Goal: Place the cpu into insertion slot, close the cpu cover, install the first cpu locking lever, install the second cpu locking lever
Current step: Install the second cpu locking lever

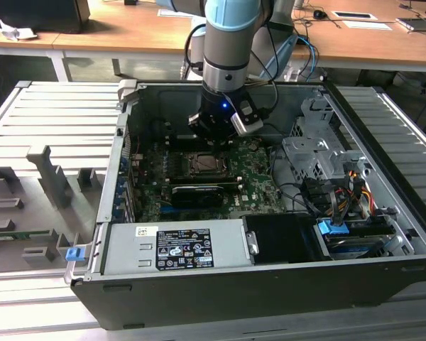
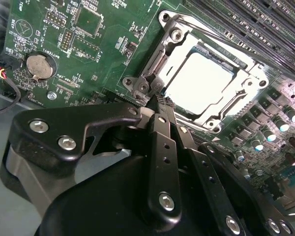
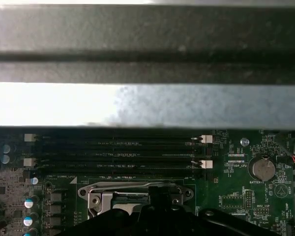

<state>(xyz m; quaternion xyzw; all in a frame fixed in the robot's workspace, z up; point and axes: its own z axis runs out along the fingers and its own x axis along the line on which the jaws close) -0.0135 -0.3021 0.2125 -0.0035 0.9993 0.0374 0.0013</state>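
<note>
The cpu (image 2: 202,81) lies flat in the insertion slot (image 2: 176,34), its pale metal face showing through the square opening. Around it the silvery cpu cover (image 2: 216,49) lies down over the socket. My gripper (image 2: 162,101) hangs low above the board, its black fingers (image 2: 160,142) pressed together, tips at the socket's corner bracket (image 2: 143,88). Whether they touch a lever wire I cannot tell. In the exterior view the gripper (image 1: 219,133) stands just behind the insertion slot (image 1: 187,168) in the open computer case. In the first wrist view the cpu cover (image 3: 132,189) lies below the memory slots.
A long black block (image 1: 197,193) lies in front of the socket. Drive cage and cables (image 1: 326,170) crowd the exterior view's right. Memory slots (image 3: 118,152) run beside the socket, and a coin battery (image 2: 38,66) sits on the green board. The case wall (image 3: 147,103) rises close behind.
</note>
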